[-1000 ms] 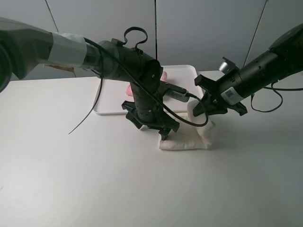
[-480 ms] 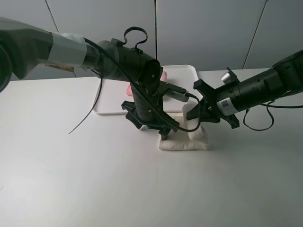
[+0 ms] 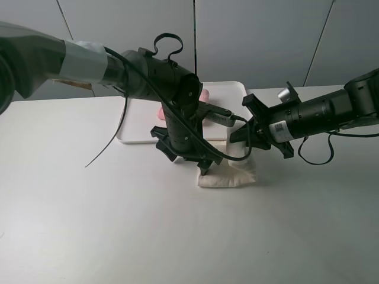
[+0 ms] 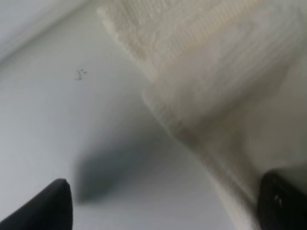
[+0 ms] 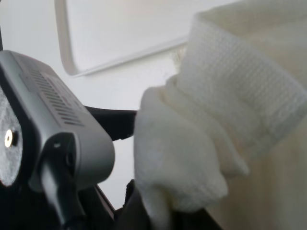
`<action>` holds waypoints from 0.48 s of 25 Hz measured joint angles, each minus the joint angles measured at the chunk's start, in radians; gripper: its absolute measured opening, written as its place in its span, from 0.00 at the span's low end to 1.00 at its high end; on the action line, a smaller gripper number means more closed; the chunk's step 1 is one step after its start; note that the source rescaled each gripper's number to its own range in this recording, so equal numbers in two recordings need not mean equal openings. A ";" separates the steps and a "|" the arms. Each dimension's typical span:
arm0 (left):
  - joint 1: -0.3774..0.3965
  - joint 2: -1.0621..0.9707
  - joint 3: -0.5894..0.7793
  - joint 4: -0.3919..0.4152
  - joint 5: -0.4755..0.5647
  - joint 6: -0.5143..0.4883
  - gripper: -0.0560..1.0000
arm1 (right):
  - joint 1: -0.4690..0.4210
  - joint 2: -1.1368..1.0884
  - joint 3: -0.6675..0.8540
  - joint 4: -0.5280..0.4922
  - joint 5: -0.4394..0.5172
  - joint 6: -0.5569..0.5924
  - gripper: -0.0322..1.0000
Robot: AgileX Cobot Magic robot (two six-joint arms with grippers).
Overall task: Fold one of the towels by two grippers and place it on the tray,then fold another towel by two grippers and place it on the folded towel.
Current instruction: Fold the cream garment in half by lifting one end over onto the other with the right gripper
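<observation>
Right now the right gripper, centre-right of the ext. view, was clenched on a bunched edge of the cream towel, lifting that edge over the rest of the cloth, apparently to lay a fold. Wrist view showed the wad of terry pinched at the lower middle of frame. Left gripper, mid-frame, stood released w/ jaws wide, one fingertip over bare table, the other at the towel's near edge; prob. there to pin or catch the left side. Cream towel lay on the table just below the tray. Pink towel showed only as a sliver on the tray, upper centre, mostly hidden behind the left arm
</observation>
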 joint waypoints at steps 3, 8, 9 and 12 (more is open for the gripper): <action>0.000 0.000 -0.001 0.000 0.006 0.007 0.99 | 0.000 0.045 0.000 0.042 0.040 -0.023 0.08; 0.002 0.000 -0.005 0.004 0.017 0.010 0.99 | 0.000 0.104 0.000 0.122 0.095 -0.096 0.08; 0.002 0.000 -0.005 0.004 0.017 0.011 0.99 | 0.000 0.108 0.000 0.127 0.098 -0.101 0.08; 0.002 0.000 -0.005 0.006 0.019 0.012 0.99 | 0.000 0.109 0.000 0.129 0.102 -0.110 0.08</action>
